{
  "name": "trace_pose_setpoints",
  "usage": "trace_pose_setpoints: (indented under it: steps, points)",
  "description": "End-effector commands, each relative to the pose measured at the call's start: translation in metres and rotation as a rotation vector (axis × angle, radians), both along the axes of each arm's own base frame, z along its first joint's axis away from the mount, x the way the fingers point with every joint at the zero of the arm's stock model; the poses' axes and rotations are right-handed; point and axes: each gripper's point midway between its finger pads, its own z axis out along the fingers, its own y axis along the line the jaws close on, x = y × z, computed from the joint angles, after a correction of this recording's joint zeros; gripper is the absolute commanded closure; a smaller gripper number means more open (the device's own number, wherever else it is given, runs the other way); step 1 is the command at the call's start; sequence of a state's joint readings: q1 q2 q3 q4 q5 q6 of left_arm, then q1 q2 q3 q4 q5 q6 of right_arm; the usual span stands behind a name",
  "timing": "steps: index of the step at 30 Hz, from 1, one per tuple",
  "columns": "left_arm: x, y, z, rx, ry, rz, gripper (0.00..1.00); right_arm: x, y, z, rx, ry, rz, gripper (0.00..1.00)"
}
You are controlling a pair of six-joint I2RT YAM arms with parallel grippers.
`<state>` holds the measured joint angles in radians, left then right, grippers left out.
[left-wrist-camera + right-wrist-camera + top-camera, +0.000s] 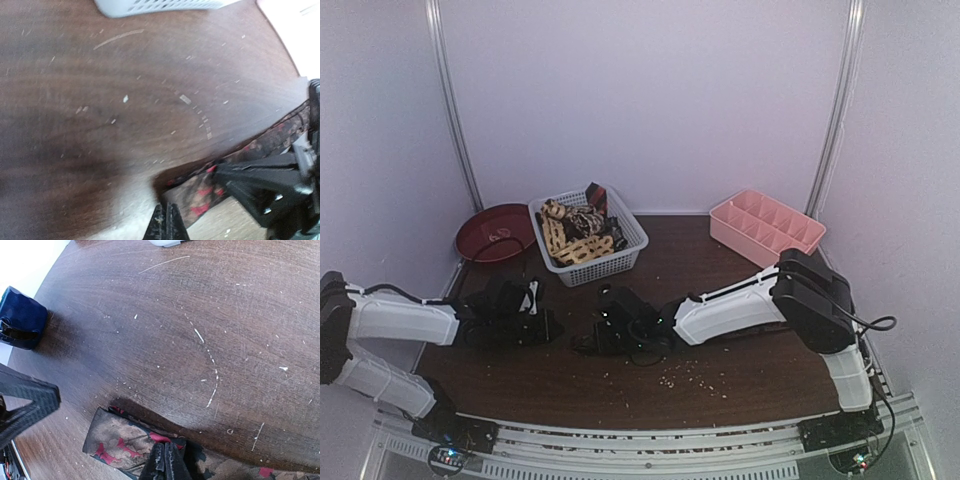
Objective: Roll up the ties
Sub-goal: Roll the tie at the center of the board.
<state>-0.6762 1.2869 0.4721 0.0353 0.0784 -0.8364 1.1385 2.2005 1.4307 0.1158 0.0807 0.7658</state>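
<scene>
A dark tie with a red and tan pattern [117, 442] lies on the brown table between my two grippers, its folded end lifted a little and casting a shadow. It also shows in the left wrist view [200, 192]. My right gripper [165, 460] is shut on this tie just behind the folded end; in the top view it [588, 342] is at mid-table. My left gripper [167, 222] is shut, its tips right at the corner of the tie's end, which looks free; in the top view it [552, 328] is left of the right one. More ties [578, 230] lie piled in the basket.
The white lattice basket [620, 255] stands at the back, left of centre. A dark red dish [485, 235] is at the back left and a pink divided tray [765, 225] at the back right. A dark blue mug [20, 317] stands near the left arm. Crumbs dot the front of the table.
</scene>
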Motion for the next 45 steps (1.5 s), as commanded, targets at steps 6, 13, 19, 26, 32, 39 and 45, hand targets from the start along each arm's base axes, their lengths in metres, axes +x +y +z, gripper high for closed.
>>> trace_pose_setpoints:
  steps: [6, 13, 19, 26, 32, 39, 45]
  points:
    - [-0.007, -0.002, -0.031, 0.021, 0.061, -0.024, 1.00, -0.008, -0.014, -0.018, -0.057, 0.022, -0.002, 0.97]
    - [-0.009, -0.016, -0.039, -0.027, 0.078, -0.069, 1.00, -0.008, -0.016, -0.017, -0.052, 0.014, 0.000, 0.97]
    - [-0.012, -0.027, -0.039, -0.086, 0.083, -0.109, 1.00, -0.008, -0.015, -0.013, -0.038, 0.001, 0.006, 0.96]
    - [-0.011, -0.041, -0.024, -0.171, 0.058, -0.144, 1.00, -0.007, -0.016, -0.007, -0.018, -0.019, 0.014, 0.96]
    - [-0.010, -0.047, -0.016, -0.204, 0.051, -0.160, 1.00, -0.007, -0.013, 0.003, 0.029, -0.037, 0.027, 0.96]
    - [-0.007, -0.056, -0.008, -0.239, 0.042, -0.182, 1.00, -0.004, -0.017, 0.005, 0.061, -0.044, 0.015, 0.96]
    - [-0.007, -0.062, -0.004, -0.248, 0.041, -0.197, 1.00, -0.002, -0.018, 0.014, 0.118, -0.053, 0.004, 0.96]
